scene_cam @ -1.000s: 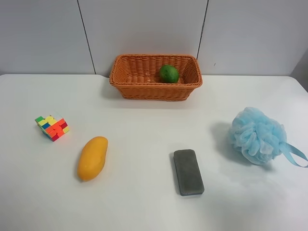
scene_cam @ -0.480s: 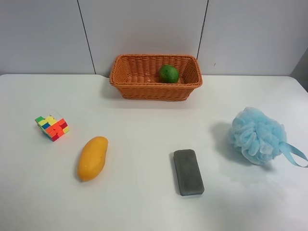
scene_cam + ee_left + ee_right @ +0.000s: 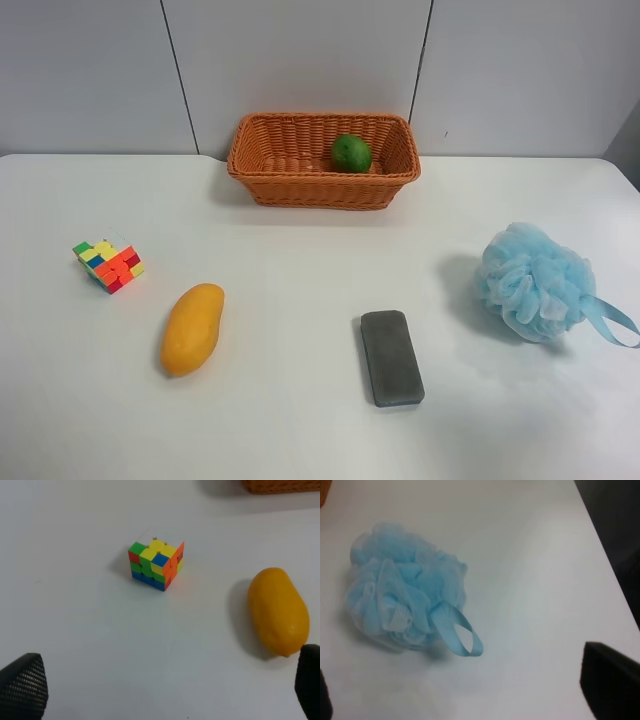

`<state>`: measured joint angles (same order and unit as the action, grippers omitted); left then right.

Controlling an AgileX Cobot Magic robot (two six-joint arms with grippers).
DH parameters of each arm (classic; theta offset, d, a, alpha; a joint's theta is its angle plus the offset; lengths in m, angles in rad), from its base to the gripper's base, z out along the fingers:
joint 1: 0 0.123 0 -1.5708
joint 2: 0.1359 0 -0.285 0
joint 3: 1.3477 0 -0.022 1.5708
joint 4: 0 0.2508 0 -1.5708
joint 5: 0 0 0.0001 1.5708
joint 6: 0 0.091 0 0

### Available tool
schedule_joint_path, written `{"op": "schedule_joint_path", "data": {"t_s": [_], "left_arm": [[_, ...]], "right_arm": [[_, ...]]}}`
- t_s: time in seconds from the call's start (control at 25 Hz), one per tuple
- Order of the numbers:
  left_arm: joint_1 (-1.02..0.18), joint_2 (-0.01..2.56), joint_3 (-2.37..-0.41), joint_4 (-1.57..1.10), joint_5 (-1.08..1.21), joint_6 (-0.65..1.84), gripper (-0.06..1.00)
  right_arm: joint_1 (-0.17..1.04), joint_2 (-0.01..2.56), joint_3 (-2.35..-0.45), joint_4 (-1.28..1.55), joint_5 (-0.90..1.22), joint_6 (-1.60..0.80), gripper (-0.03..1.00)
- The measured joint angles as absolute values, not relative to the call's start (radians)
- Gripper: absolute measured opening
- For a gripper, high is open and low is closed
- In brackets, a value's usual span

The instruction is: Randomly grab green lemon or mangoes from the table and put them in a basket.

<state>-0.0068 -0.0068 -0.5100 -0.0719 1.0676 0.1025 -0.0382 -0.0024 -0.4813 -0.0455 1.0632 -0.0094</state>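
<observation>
The green lemon (image 3: 351,153) lies inside the orange-brown wicker basket (image 3: 262,166) at the back of the white table (image 3: 300,250). The yellow-orange mango (image 3: 192,328) lies on the table toward the exterior high view's left; it also shows in the left wrist view (image 3: 278,611). No arm shows in the exterior high view. My left gripper (image 3: 165,690) is open and empty above the table, near the mango. My right gripper (image 3: 470,695) is open and empty, over the table near the blue bath pouf.
A multicoloured puzzle cube (image 3: 108,264) sits near the mango, also in the left wrist view (image 3: 156,564). A dark grey block (image 3: 391,357) lies at front centre. A light blue bath pouf (image 3: 534,282) with a ribbon loop sits at the exterior view's right, near the table edge (image 3: 600,560).
</observation>
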Motion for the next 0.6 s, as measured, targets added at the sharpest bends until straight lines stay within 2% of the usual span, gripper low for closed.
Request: {"op": "schedule_joint_path", "data": {"t_s": [0.6], "left_arm": [[-0.007,-0.007,-0.51,-0.072,1.068,0.103,0.99]], "right_arm": [[-0.038,-0.002,-0.481,-0.045,1.063,-0.009,0.99]]}}
